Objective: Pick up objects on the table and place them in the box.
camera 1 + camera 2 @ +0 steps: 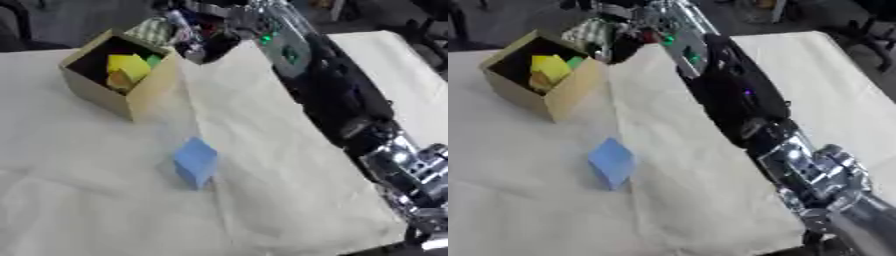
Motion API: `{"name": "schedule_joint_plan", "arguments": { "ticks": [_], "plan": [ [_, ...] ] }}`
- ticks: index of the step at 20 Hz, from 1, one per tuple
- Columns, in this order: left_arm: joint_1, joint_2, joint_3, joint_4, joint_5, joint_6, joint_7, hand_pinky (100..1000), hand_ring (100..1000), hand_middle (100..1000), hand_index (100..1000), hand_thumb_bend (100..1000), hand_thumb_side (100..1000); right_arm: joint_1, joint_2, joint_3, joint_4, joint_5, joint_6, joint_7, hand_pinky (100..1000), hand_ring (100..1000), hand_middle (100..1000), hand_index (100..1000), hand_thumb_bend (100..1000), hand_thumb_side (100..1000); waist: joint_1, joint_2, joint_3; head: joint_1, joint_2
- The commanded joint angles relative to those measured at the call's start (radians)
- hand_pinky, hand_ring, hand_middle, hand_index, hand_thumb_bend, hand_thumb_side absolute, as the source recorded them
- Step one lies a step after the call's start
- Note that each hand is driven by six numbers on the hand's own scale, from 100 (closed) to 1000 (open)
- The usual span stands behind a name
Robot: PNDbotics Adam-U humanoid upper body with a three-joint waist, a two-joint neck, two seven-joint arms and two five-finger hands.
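Blue block (195,162) on table (79,200), nr box (131,100).

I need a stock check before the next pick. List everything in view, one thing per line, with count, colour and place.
box: one, tan cardboard, open, far left on the table.
yellow blocks: at least one, yellow, inside the box; exact count unclear.
green piece: one, green, inside the box behind the yellow.
blue block: one, blue, on the cloth in front of the box, apart from it.
cloth: one, cream, wrinkled, covering the table.
right arm: one, black with silver joints, reaching from lower right to the far edge by the box.
right robot hand: one, dark, at the far edge beside the box; fingers too blurred to judge.
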Motion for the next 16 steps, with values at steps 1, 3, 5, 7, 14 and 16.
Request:
{"name": "schedule_joint_plan", "arguments": {
  "ticks": [1,3,5,7,14,16],
  "plan": [
    [-0.002,0.030,0.010,-0.016,-0.009,0.000,0.007,646,630,614,755,100,745,0.017,-0.051,0.086,-0.112,-0.050,-0.027,0.120,973,1000,1000,1000,100,253,-0.002,-0.031,0.001,0.012,0.005],
    [-0.001,0.029,0.009,-0.016,-0.009,-0.001,0.005,646,630,614,755,100,744,0.038,-0.045,0.151,-0.123,-0.011,-0.060,0.134,975,1000,1000,1000,100,370,-0.001,-0.032,0.002,0.015,0.006],
    [-0.002,0.029,0.008,-0.015,-0.008,-0.001,0.004,646,629,614,755,100,744,0.053,-0.033,0.192,-0.113,0.042,-0.100,0.138,976,1000,1000,1000,100,428,0.000,-0.032,0.004,0.018,0.006],
    [-0.004,0.028,0.006,-0.015,-0.008,-0.001,0.002,646,629,615,755,100,744,0.068,-0.019,0.214,-0.086,0.103,-0.144,0.138,976,1000,1000,1000,100,498,0.002,-0.031,0.005,0.020,0.003],
    [-0.011,0.025,0.004,-0.016,-0.007,-0.002,-0.001,646,629,614,755,100,745,0.097,0.013,0.228,0.003,0.290,-0.287,0.139,975,1000,1000,1000,133,474,0.005,-0.022,0.014,0.022,-0.004],
    [-0.012,0.025,0.003,-0.016,-0.006,-0.002,-0.002,646,628,614,755,100,745,0.101,0.016,0.224,0.022,0.327,-0.315,0.139,976,1000,1000,1000,139,471,0.007,-0.018,0.017,0.022,-0.006]
  ]
}}
